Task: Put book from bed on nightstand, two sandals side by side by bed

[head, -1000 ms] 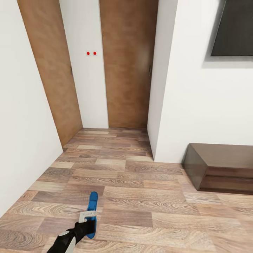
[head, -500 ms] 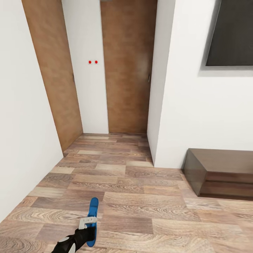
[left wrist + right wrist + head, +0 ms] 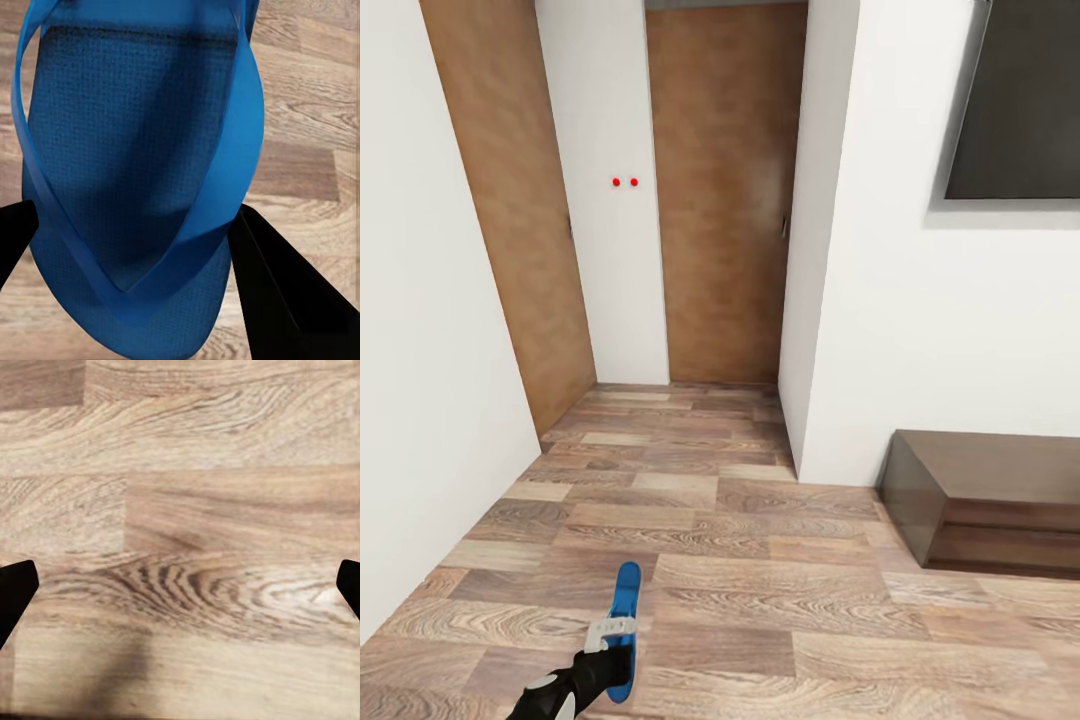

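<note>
Sandal: one bright blue sandal [image 3: 624, 625] is in my left gripper [image 3: 612, 640], low in the head view, held above the wood-plank floor [image 3: 780, 590] with its long axis pointing away from me
Left gripper: closed on the sandal; in the left wrist view the dark fingers [image 3: 289, 300] sit on either side of the sole [image 3: 127, 150] with the strap looping across it
Right gripper: I see its two dark fingertips [image 3: 15, 592] at opposite edges of the right wrist view, spread wide, with bare plank floor [image 3: 187, 547] between them
Room: white walls [image 3: 920, 330], two plain brown doors [image 3: 725, 190] ahead in an alcove
Cabinet: long dark brown low cabinet [image 3: 990, 500] against the wall on my right, a dark panel [image 3: 1020, 100] on the wall above it
</note>
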